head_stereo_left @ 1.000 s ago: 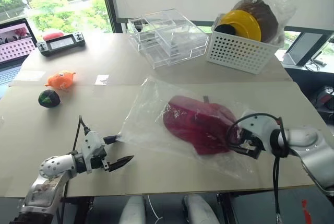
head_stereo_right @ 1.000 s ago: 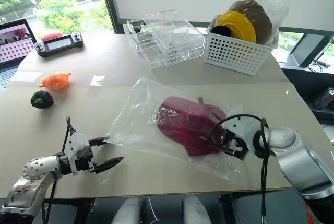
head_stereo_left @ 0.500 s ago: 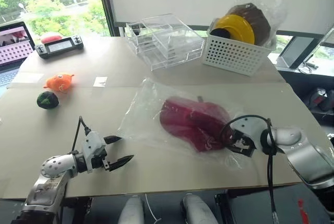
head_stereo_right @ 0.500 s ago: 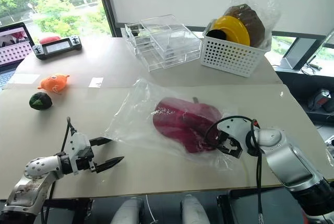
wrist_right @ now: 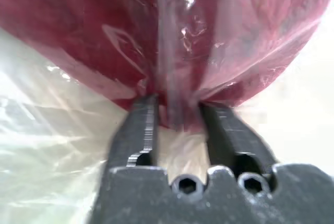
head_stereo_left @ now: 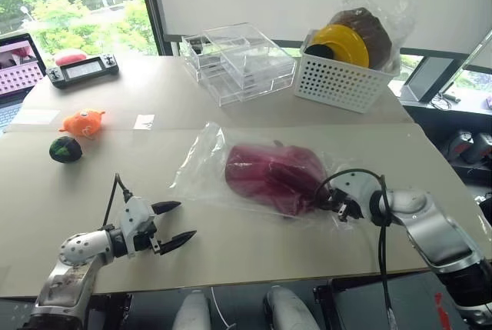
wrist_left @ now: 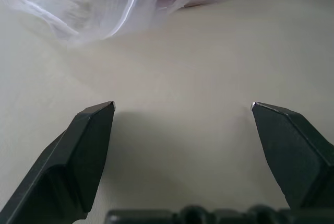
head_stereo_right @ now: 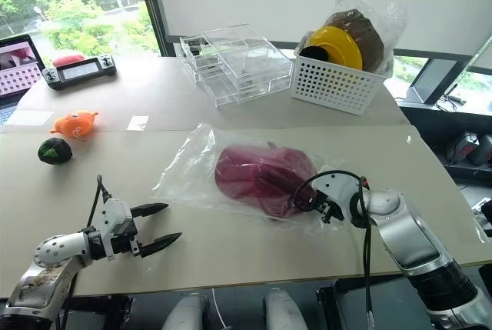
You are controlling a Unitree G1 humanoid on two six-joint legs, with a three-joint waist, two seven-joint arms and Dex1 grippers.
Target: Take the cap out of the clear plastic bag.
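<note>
Right gripper [wrist_right: 177, 110], pinched narrowly on the cap [head_stereo_left: 269, 175] through the clear plastic bag [head_stereo_left: 201, 172], at the cap's four o'clock; wide-open left gripper [head_stereo_left: 174, 224] lies well apart at eight o'clock.

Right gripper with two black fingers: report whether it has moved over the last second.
Yes. The right gripper edged away from the beige table's near edge, into the red fabric cap, pinching the crinkly clear plastic bag over it.
</note>
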